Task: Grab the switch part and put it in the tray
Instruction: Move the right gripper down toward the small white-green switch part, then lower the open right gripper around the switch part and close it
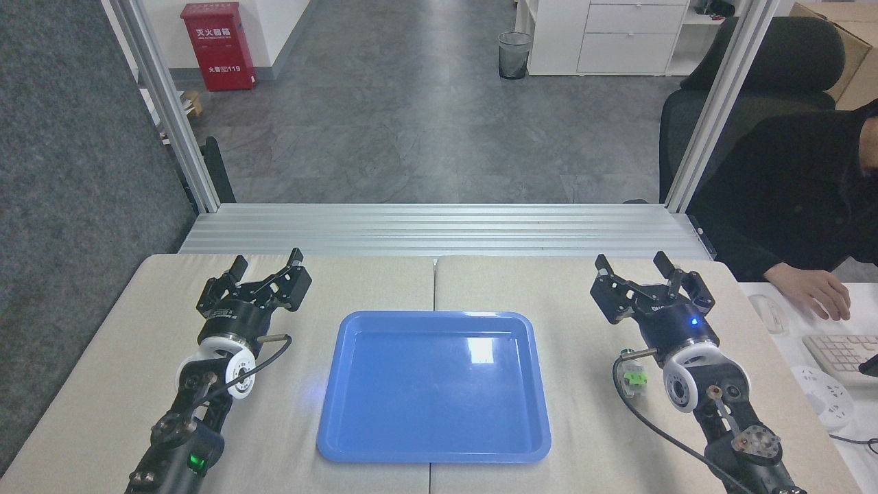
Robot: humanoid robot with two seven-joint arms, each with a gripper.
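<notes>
Since the switch part (634, 378) lies well below my right wrist at 3 o'clock of the tray (329, 439), right gripper (632, 269), jaws spread and empty, overshoots it; retracting at this height would pass above it. Left gripper (267, 260) spread, idle.

An office: drawer cabinet (621, 34), swivel chair (768, 75), keyboard (840, 353).
</notes>
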